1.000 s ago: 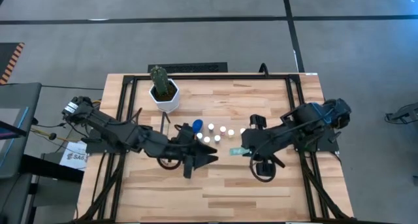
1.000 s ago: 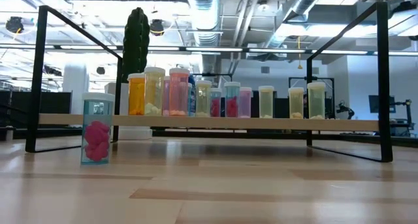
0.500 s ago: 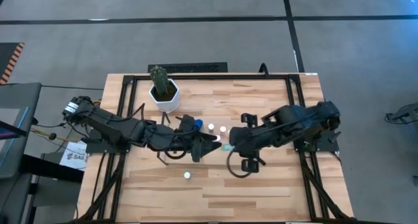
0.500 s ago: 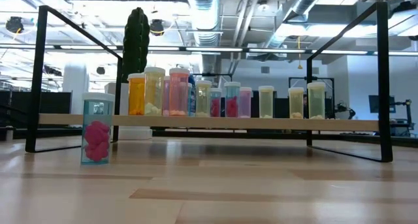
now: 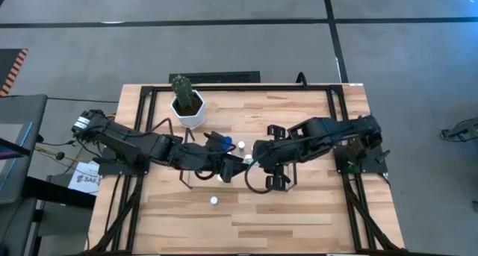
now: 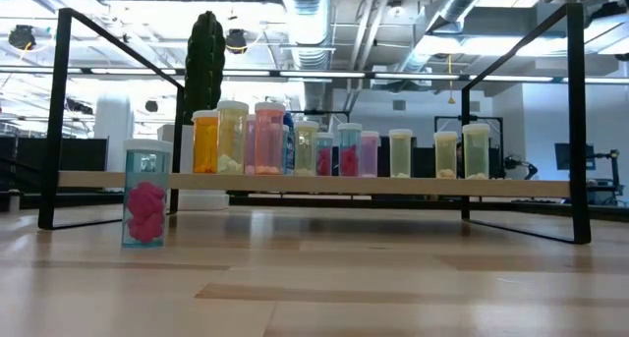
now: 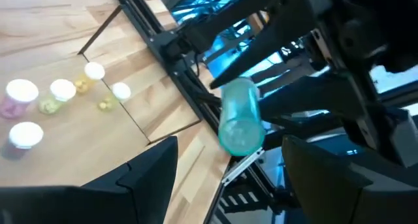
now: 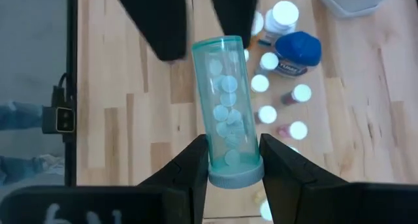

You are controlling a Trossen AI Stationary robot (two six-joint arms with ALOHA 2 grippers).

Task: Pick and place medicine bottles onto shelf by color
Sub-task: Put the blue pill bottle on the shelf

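Teal bottle between right gripper's jaws

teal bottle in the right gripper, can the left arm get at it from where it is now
Probably yes. The right gripper holds the teal bottle by its capped end, so the body sticks out free. The left gripper is open and faces that bottle, with nothing between them.

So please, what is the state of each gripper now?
Left gripper: open, holding nothing.
Right gripper: shut on the teal bottle.
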